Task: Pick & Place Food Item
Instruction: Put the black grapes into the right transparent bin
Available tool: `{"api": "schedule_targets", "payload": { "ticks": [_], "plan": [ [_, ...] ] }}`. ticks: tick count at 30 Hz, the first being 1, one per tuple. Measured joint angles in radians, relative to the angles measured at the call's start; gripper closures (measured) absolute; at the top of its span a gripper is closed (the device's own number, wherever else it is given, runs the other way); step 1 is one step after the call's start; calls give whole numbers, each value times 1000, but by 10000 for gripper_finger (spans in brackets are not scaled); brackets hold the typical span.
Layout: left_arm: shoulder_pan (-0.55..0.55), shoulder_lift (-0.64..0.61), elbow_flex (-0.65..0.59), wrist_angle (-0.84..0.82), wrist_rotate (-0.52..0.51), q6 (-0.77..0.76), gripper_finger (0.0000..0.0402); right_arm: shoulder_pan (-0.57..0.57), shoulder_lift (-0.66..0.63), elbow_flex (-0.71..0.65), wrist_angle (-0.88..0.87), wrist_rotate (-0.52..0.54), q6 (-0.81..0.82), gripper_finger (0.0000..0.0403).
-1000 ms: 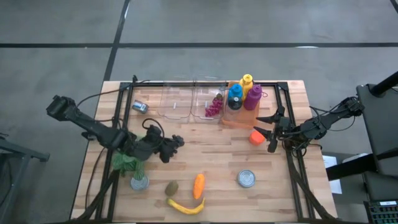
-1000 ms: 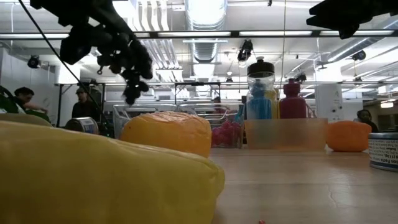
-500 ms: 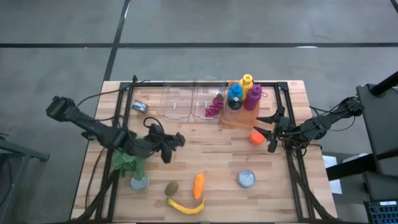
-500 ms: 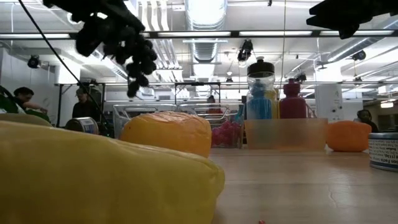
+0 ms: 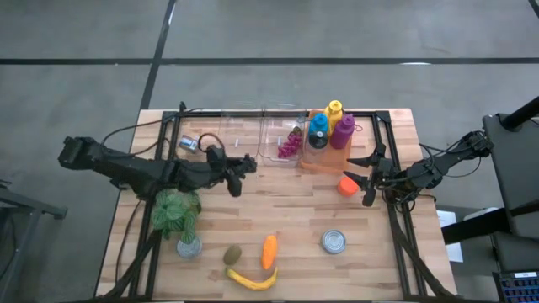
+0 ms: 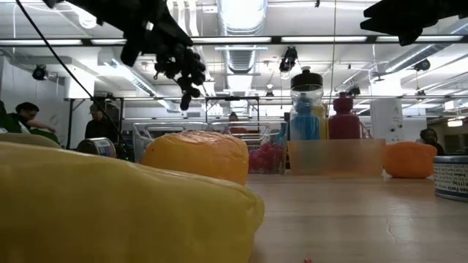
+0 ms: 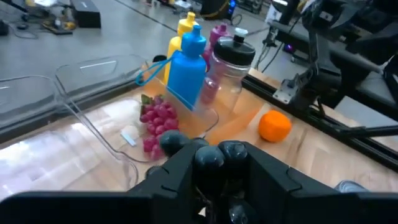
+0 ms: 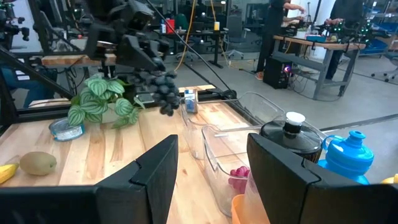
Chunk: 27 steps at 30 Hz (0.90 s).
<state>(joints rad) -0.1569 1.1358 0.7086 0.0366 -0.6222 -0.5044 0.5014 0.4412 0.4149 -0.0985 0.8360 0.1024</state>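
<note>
A dark bunch of grapes [image 8: 163, 88] hangs in my left gripper [image 5: 242, 171], which is shut on it above the table's left middle, just short of two clear containers [image 5: 237, 139] at the far side. In the low view the bunch [image 6: 184, 73] is well above the table. A pink-purple grape bunch [image 7: 154, 121] lies in the right-hand container. My right gripper [image 5: 367, 178] stands open at the right, beside an orange [image 5: 347, 186], touching nothing. My left gripper pinches the dark bunch's upper grapes [image 7: 213, 159] between its two fingers [image 7: 177, 171]. The fingers come nearly level, slanting a little down, from the table's left. The bunch is lifted clear of the table and its lower end [image 6: 186, 102] hangs below the fingers.
Bottles [image 5: 328, 128] stand in an orange tray at the far right. A carrot [image 5: 269, 251], kiwi [image 5: 232, 253], banana [image 5: 251, 279] and tin [image 5: 334, 242] lie near the front. A green plant [image 5: 175, 210] sits at the left, a small can [image 5: 189, 144] at the far left.
My left gripper has swung toward the table's far edge and the clear containers, rising a little and rolling about its own line. It has carried the dark bunch along, clear of the table. The plant that the arm hid now shows.
</note>
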Motion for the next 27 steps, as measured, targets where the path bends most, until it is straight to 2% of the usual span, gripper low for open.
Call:
{"api": "schedule_targets", "payload": {
  "ticks": [3, 8, 18, 27],
  "plan": [
    [56, 0, 0, 5, 93, 37, 282, 0, 0, 0, 0, 0, 0, 213],
    [122, 0, 0, 32, 171, 74, 282, 0, 0, 0, 0, 0, 0, 213],
    [160, 1, 0, 38, 208, 112, 282, 0, 0, 0, 0, 0, 0, 213],
    [192, 61, 0, 111, 233, 173, 282, 0, 0, 0, 0, 0, 0, 213]
  ]
}}
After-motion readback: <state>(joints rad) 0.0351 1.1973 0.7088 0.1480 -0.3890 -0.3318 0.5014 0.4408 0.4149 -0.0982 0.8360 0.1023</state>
